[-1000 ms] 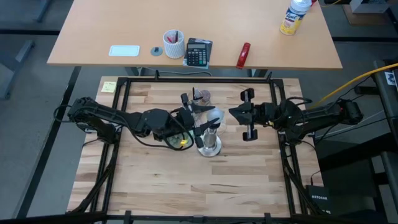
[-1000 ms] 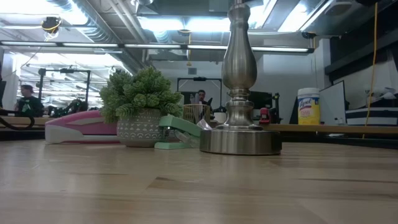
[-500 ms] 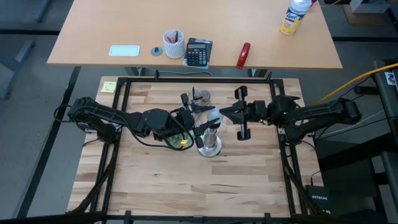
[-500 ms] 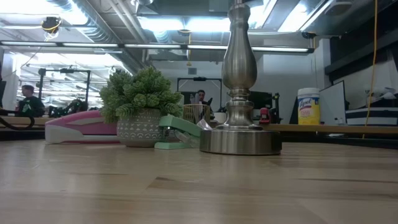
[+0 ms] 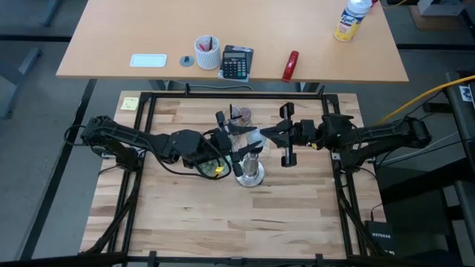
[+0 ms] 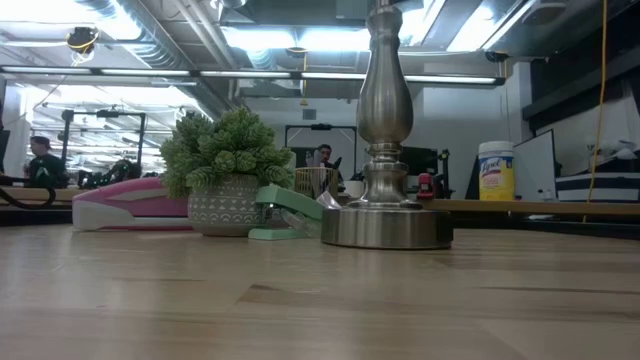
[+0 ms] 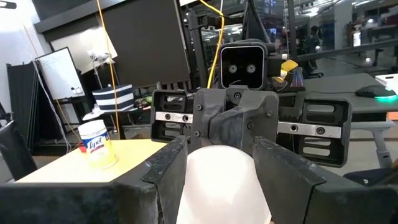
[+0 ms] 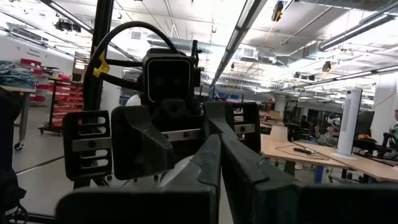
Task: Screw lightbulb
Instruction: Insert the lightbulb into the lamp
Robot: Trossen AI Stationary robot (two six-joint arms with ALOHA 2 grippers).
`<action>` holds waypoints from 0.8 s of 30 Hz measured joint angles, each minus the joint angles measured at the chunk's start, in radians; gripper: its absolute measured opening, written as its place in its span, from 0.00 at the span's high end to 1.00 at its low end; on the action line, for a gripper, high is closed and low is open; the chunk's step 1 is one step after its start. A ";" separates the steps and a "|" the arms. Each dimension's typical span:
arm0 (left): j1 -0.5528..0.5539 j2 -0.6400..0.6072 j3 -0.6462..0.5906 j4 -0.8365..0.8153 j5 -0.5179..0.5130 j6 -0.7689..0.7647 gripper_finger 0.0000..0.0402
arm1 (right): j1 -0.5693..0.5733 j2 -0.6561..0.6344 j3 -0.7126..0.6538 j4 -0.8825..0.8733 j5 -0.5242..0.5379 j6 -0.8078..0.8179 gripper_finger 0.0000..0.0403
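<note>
The left gripper is clamping the lightbulb between its fingers, holding it directly above the silver lamp stand near the middle of the wooden table. The right gripper is hanging just beside the bulb with its fingers pressed together. Bare wood is lying open between the stand and the table's front edge
</note>
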 joint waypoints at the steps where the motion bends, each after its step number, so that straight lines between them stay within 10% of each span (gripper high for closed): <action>1: 0.000 0.000 0.000 0.000 0.000 0.000 0.56 | 0.000 0.000 0.000 0.000 0.000 0.000 0.96; 24: -0.004 0.000 0.000 0.000 0.003 0.000 0.56 | -0.001 -0.002 0.136 -0.264 0.000 0.003 0.96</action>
